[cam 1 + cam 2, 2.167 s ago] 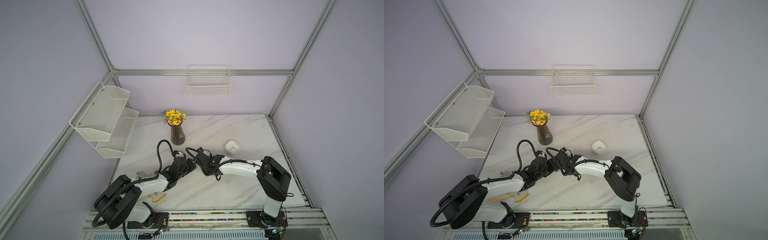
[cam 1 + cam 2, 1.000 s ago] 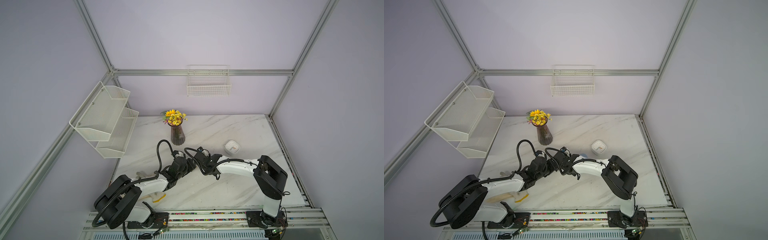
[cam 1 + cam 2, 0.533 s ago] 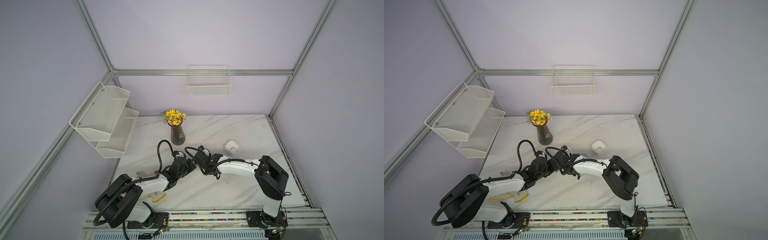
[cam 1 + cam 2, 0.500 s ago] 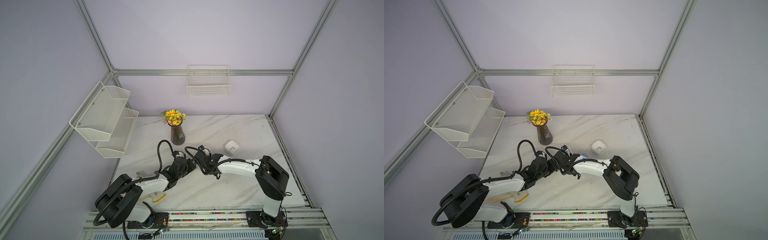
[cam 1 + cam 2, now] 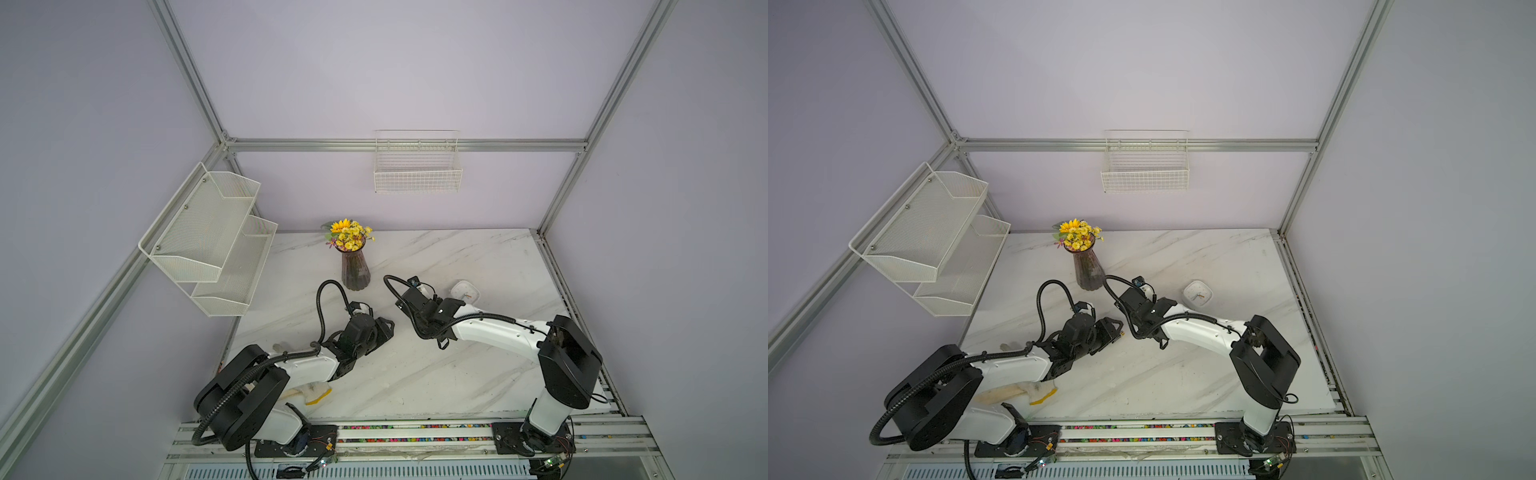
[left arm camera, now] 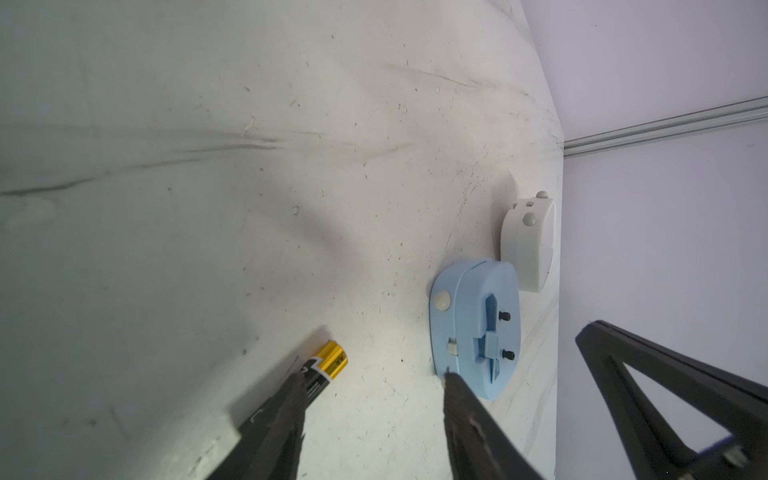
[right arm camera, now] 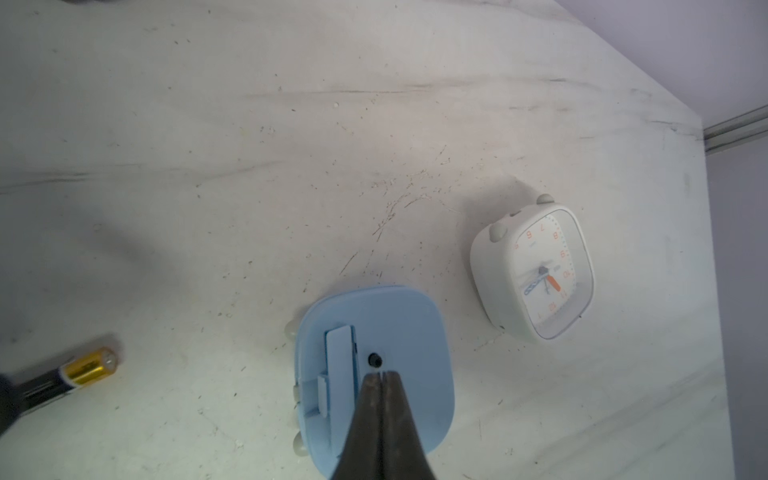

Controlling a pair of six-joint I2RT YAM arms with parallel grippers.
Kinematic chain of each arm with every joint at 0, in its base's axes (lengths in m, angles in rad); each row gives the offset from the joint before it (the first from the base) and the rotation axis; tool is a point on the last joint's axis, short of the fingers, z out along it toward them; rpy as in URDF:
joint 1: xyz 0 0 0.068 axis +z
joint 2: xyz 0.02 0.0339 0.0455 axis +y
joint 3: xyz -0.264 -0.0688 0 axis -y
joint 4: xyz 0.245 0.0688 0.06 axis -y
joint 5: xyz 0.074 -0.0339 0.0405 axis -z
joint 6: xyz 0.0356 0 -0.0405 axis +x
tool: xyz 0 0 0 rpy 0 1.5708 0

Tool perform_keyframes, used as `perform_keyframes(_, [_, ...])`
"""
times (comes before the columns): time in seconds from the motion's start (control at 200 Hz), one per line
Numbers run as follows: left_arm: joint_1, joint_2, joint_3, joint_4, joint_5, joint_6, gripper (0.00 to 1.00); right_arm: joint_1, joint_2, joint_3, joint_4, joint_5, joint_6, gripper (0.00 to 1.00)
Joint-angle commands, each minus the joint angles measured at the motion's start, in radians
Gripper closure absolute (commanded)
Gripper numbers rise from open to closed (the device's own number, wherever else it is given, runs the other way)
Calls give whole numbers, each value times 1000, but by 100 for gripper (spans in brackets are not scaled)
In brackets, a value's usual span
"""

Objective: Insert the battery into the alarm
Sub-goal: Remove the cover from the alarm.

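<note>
The battery [image 6: 328, 361], black with a gold end, lies on the marble table; one finger of my open left gripper [image 6: 370, 384] covers its black end, and bare table shows between the jaws. The alarm [image 7: 399, 328], light blue, lies face down a short way beyond, its back with a long flap and black knobs [image 6: 505, 316] facing up. My right gripper [image 7: 382, 374] is shut with nothing in it, its tips over the alarm's back beside the flap; whether they touch it I cannot tell. In the right wrist view the battery [image 7: 89, 368] lies apart from the alarm.
A white clock [image 5: 465, 292] lies face up just beyond the blue alarm. A vase of yellow flowers [image 5: 355, 270] stands behind the two grippers. White mesh shelves [image 5: 216, 237] hang on the left wall. A wire basket [image 5: 417, 170] hangs on the back wall.
The right arm has shifted a little to the right, with its gripper now shut over the alarm. The left arm and its open gripper have stayed where they were.
</note>
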Motion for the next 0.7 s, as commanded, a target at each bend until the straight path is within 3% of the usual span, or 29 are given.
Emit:
perform_keyframes(0.0, [4,26,58,51,64,37,46,-73,-74,-41,55,-96,66,99])
perform_keyframes(0.21, [-41,105,181,17,106,42,50,-293,-215,-188,205,-318,168,84])
perform_keyframes(0.3, [-78,147,247,-22,94,56,51,-363,-219,-220,244,-382,200,84])
perform_keyframes(0.38, [-105,181,307,-66,76,73,60,-422,-201,-243,282,-450,222,84])
perform_keyframes(0.49, [-135,217,370,-137,36,88,65,-460,-160,-251,318,-510,238,84])
perform_keyframes(0.695, [-170,245,455,-286,-54,97,64,-465,-95,-252,348,-518,246,86])
